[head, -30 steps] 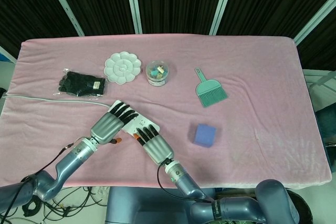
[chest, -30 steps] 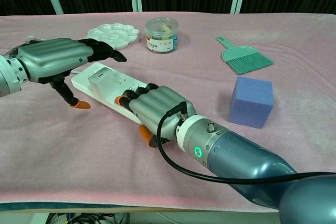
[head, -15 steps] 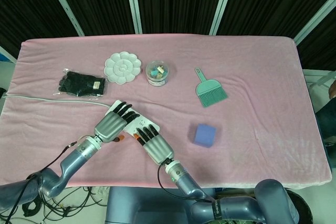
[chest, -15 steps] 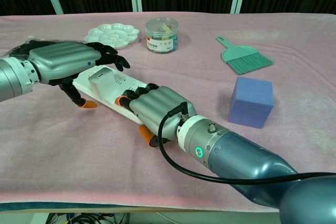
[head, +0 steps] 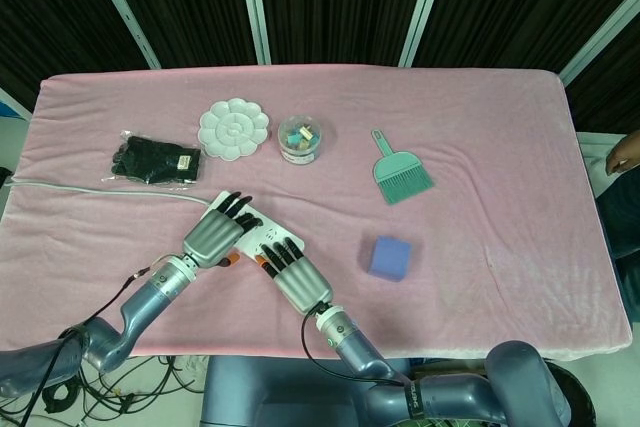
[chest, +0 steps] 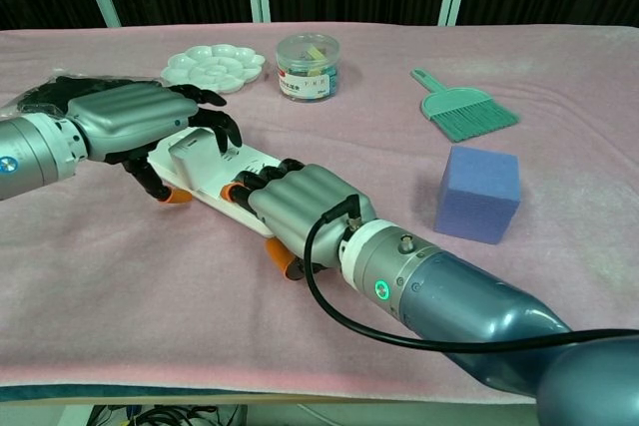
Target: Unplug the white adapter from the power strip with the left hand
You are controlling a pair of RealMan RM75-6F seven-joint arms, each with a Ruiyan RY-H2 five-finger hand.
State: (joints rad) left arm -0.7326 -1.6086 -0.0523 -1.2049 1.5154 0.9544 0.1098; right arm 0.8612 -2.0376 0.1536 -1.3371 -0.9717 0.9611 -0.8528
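Observation:
The white power strip (chest: pixel 246 162) lies slantwise on the pink cloth, with the white adapter (chest: pixel 194 155) standing in its left end. My left hand (chest: pixel 138 117) arches over the adapter, its dark fingers (chest: pixel 222 129) hanging past the far side and its thumb low on the near side; a firm grip does not show. From the head view the left hand (head: pixel 214 231) hides the adapter. My right hand (chest: pixel 300 205) presses on the strip's right end, fingers curled over it. The head view shows the right hand (head: pixel 296 275) on the strip (head: pixel 266 232) too.
A white paint palette (head: pixel 233 128), a clear jar of small items (head: pixel 300 139) and a black bagged bundle (head: pixel 153 159) sit behind the strip. A teal brush (head: pixel 400 169) and a blue cube (head: pixel 388 257) lie to the right. The strip's cable (head: pixel 100 187) runs off left.
My left hand has moved right and down over the adapter, and its fingers have curled around it. The right hand and the strip have stayed put.

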